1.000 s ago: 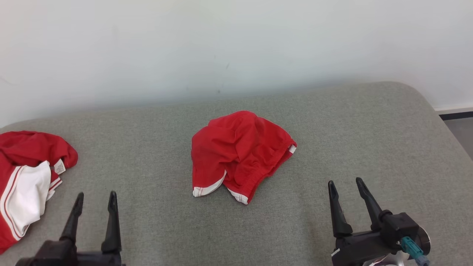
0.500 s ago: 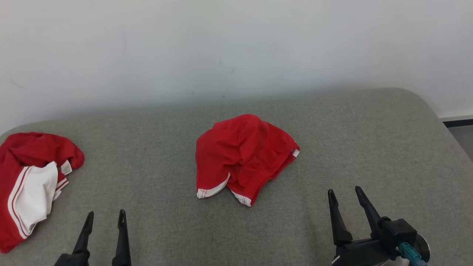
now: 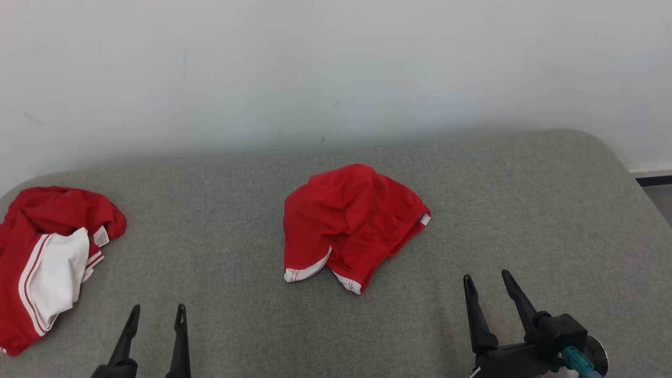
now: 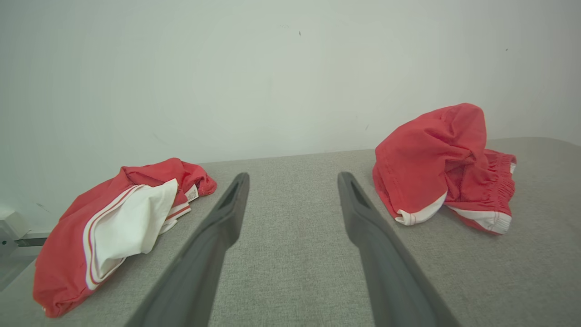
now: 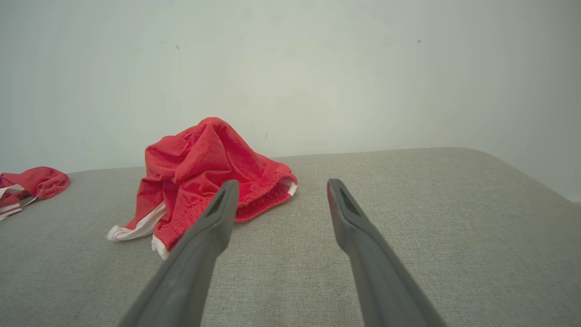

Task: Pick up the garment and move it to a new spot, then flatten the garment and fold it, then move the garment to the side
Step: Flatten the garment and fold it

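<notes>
A crumpled pair of red shorts with white trim [image 3: 352,223] lies heaped in the middle of the grey upholstered surface [image 3: 514,210]. In the left wrist view the shorts [image 4: 442,163] sit to the right of my fingers; in the right wrist view the shorts [image 5: 204,181] sit ahead and to the left. My left gripper [image 3: 157,313] stands open at the lower left, well short of the heap. My right gripper [image 3: 485,279] stands open at the lower right, also apart from it. Both hold nothing.
A second red and white garment [image 3: 50,254] lies bunched at the surface's left edge, also seen as a garment [image 4: 122,222] in the left wrist view. A pale wall [image 3: 336,68] rises right behind the surface. The surface's right edge curves off near a strip of floor [image 3: 656,184].
The head camera has tilted, so the whole picture has shifted. Both grippers show lower in the picture than before, the left one most. The shorts lie as they did.
</notes>
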You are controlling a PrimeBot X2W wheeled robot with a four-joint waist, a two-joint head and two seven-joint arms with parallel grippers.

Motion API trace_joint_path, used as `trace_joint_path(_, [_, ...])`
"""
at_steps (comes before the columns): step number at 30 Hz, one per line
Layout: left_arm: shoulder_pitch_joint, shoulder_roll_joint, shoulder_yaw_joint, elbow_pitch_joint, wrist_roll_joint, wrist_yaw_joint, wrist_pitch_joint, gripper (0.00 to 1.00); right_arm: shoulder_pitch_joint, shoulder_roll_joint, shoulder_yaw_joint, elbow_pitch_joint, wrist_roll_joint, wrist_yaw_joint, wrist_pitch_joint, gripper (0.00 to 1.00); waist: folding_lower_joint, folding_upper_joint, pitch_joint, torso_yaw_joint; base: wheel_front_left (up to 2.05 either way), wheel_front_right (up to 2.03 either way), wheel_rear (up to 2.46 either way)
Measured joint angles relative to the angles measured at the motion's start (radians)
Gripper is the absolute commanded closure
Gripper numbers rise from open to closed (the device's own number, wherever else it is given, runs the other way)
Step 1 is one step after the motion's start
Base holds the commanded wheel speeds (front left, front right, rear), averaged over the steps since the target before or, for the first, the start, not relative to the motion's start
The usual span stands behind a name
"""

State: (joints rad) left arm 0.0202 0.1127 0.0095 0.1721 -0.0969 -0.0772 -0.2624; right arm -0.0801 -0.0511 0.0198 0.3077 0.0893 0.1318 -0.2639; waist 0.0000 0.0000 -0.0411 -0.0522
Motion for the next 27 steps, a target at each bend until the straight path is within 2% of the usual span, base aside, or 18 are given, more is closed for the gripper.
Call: trace_joint_path(27, [0.002,-0.007,0.021,0.01,-0.006,0.005,0.0,0.0,0.004,0.0,0.005,0.026,0.015,0.0,0.0,0.0,0.0,0.0,-0.005,0.014,0.0,0.0,0.0])
